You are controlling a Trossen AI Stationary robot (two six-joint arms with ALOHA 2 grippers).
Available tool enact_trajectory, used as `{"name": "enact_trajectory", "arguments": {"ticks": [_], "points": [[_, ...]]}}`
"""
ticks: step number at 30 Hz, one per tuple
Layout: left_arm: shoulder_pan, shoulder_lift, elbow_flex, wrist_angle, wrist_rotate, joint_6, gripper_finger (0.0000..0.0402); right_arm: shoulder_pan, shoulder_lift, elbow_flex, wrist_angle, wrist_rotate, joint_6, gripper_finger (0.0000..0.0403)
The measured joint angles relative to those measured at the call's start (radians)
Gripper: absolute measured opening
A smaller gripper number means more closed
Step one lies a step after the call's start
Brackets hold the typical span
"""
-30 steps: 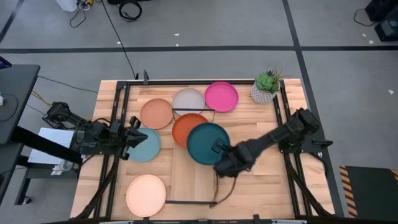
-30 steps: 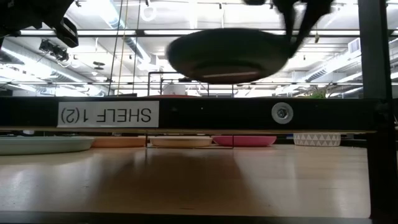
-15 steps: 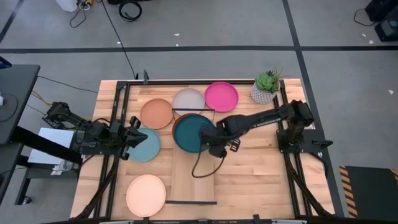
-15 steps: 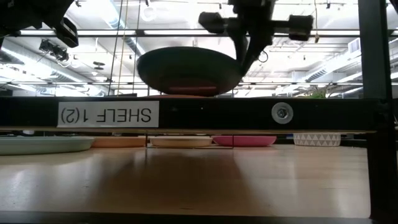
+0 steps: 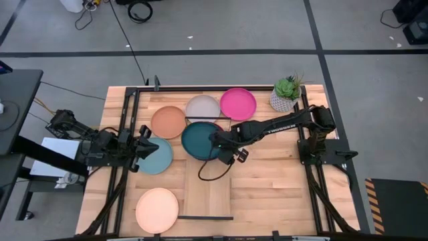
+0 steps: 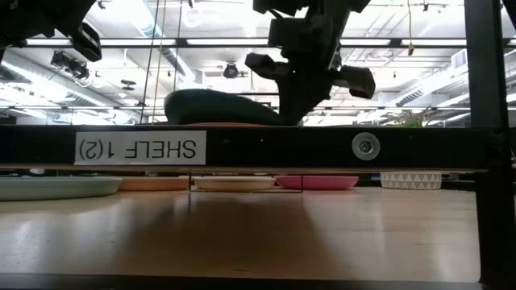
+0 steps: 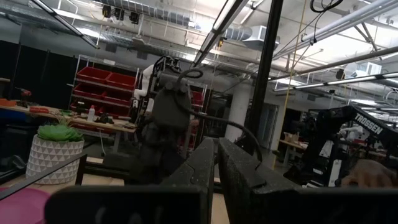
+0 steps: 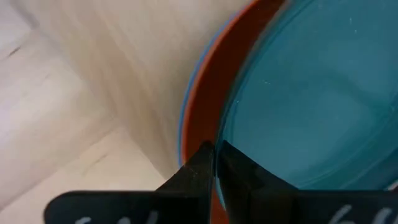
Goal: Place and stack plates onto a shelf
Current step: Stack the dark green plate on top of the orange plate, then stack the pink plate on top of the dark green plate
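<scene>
From above, we see the right gripper [image 5: 223, 142] clamped on the rim of the dark teal plate [image 5: 201, 140], which lies on the shelf [image 5: 208, 191] over the orange plate. The left gripper [image 5: 143, 148] waits over the light teal plate [image 5: 156, 155], fingers pressed together.

At table height, the dark teal plate [image 6: 218, 107] sits tilted above the shelf edge [image 6: 258, 147].

In the right wrist view, the 2 fingers [image 8: 200, 167] pinch the teal rim above the orange plate [image 8: 208, 106].

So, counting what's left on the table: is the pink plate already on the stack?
No: the pink plate lies alone on the table, beside the potted plant.
</scene>
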Motion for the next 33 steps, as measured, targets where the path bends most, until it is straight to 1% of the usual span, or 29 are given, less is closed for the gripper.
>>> {"name": "enact_trajectory", "arguments": {"ticks": [6, 10, 14, 17, 20, 25, 28, 30, 33], "points": [[0.000, 0.000, 0.000, 0.000, 0.000, 0.000, 0.0027, 0.004, 0.000, -0.008, -0.020, 0.011, 0.057, 0.0055], [0.000, 0.000, 0.000, 0.000, 0.000, 0.000, 0.0027, 0.022, -0.001, -0.002, -0.027, 0.087, 0.076, 0.0075], [0.000, 0.000, 0.000, 0.000, 0.000, 0.000, 0.0027, 0.047, -0.002, 0.043, -0.039, 0.111, 0.107, 0.0103], [0.000, 0.000, 0.000, 0.000, 0.000, 0.000, 0.0027, 0.067, -0.002, 0.089, -0.095, 0.168, 0.134, 0.0125], [0.000, 0.000, 0.000, 0.000, 0.000, 0.000, 0.0027, 0.079, -0.003, 0.134, -0.205, 0.209, 0.179, 0.0142], [0.000, 0.000, 0.000, 0.000, 0.000, 0.000, 0.0027, 0.077, -0.004, 0.171, -0.392, 0.205, 0.296, 0.0153], [0.000, 0.000, 0.000, 0.000, 0.000, 0.000, 0.0027, 0.034, -0.004, 0.168, -0.458, 0.118, 0.380, 0.0152], [0.000, 0.000, 0.000, 0.000, 0.000, 0.000, 0.0027, -0.009, -0.005, 0.149, -0.464, 0.064, 0.434, 0.0151], [0.000, 0.000, 0.000, 0.001, 0.000, 0.000, 0.0027, -0.060, -0.005, 0.117, -0.501, 0.053, 0.496, 0.0151]]}}
